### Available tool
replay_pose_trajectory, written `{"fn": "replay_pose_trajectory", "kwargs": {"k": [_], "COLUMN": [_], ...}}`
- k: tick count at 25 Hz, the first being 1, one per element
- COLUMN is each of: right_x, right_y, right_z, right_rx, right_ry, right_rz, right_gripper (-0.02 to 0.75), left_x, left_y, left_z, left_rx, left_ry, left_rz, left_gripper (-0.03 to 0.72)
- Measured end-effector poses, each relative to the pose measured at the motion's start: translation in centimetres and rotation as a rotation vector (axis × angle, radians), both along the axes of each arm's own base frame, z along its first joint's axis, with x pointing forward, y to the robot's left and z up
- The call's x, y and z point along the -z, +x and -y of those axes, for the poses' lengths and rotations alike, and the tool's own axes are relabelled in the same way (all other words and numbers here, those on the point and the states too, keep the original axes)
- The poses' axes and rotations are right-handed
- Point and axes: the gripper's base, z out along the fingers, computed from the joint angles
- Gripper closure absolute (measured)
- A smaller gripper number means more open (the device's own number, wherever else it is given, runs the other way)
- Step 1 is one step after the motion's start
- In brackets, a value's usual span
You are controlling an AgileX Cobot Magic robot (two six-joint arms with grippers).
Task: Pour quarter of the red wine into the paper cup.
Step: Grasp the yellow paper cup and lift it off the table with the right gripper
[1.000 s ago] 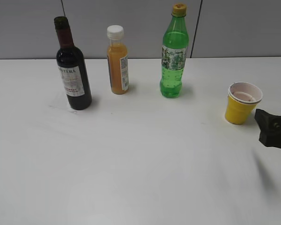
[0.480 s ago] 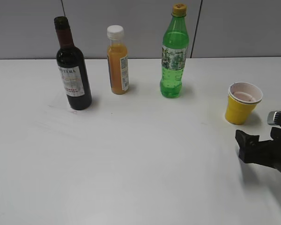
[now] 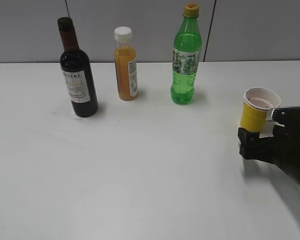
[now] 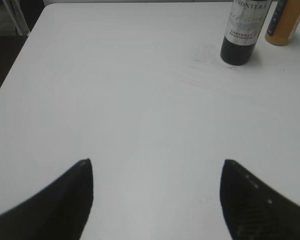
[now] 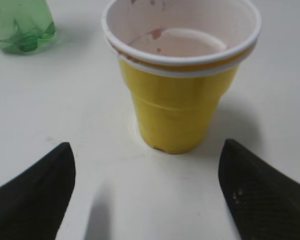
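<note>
The red wine bottle (image 3: 78,80), dark with a maroon neck and white label, stands upright at the back left; it also shows in the left wrist view (image 4: 244,30). The yellow paper cup (image 3: 255,112) stands at the right, with faint reddish stains inside (image 5: 180,100). My right gripper (image 3: 262,131) is open just in front of the cup, its fingers (image 5: 146,170) wider than the cup and not touching it. My left gripper (image 4: 155,172) is open and empty over bare table, well short of the wine bottle; it is out of the exterior view.
An orange juice bottle (image 3: 125,65) with a white cap and a green soda bottle (image 3: 185,60) stand at the back, right of the wine. The white table (image 3: 140,170) has a dark left edge in the left wrist view (image 4: 10,55).
My right gripper has moved in from the right edge, leftward and up to the paper cup. The bottles and cup have not moved.
</note>
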Motion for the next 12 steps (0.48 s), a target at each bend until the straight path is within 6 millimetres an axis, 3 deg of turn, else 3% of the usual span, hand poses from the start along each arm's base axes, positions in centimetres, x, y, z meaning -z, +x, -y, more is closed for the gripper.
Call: {"fn": "replay_pose_trajectory", "kwargs": {"k": [12], "right_x": [2.7], "right_y": [3.2], "right_z": [-0.3], "right_rx": [0.083], "right_ry": [0.039], "right_rz": [-0.003], "right_gripper": [0.049], "left_x": [0.0], "left_y": [0.0], "left_z": [0.0], "left_rx": [0.000], "left_ry": [0.000], "left_rz": [0.000], "left_gripper": [0.105]}}
